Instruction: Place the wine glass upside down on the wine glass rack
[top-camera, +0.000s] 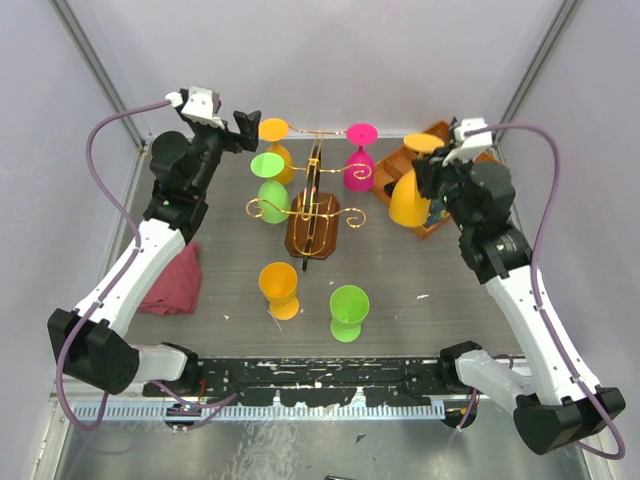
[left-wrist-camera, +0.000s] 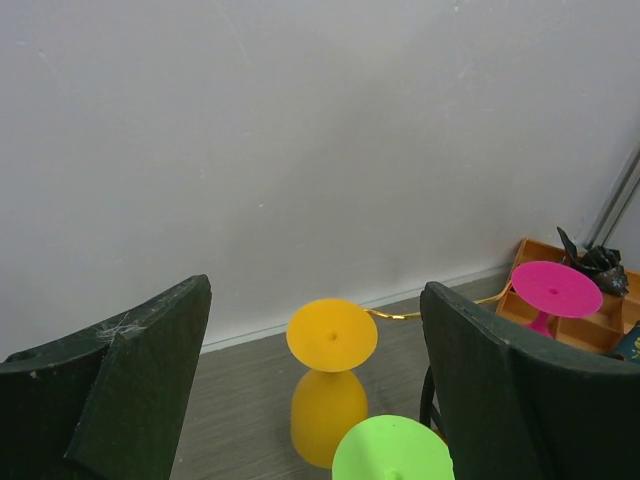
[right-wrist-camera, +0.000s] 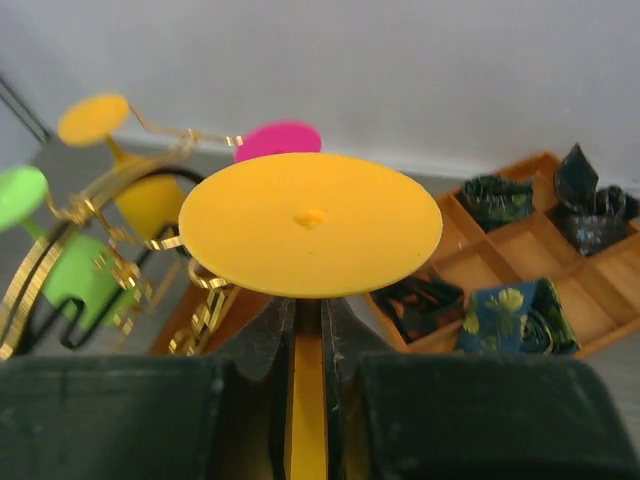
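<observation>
Looking down from above, the right gripper (top-camera: 432, 172) holds the wine glass (top-camera: 406, 200) upside down, foot up and bowl down, in the air to the right of the rack (top-camera: 313, 218). It is over or just beside the orange tray (top-camera: 393, 165); which one cannot be told. Three glasses hang on the rack's wire arms, and an orange glass (top-camera: 279, 290) and a green glass (top-camera: 349, 312) stand on the table nearer the arm bases. The left gripper (top-camera: 243, 128) hovers at the rack's far left, jaws spread and holding nothing.

From the left wrist, the dark fingers (left-wrist-camera: 120, 390) stand wide apart, with only hung glasses and the wall beyond them.

From the right wrist, the jaws pinch the stem just beneath the broad round foot (right-wrist-camera: 310, 220); the gold wire (right-wrist-camera: 150, 235) lies to the left.

The glass looks like light, stiff, smooth plastic. It is unlikely to break, but it could swivel in a stem pinch. The stem seems the right hold, provided there is a gap under the foot for the wire.
</observation>
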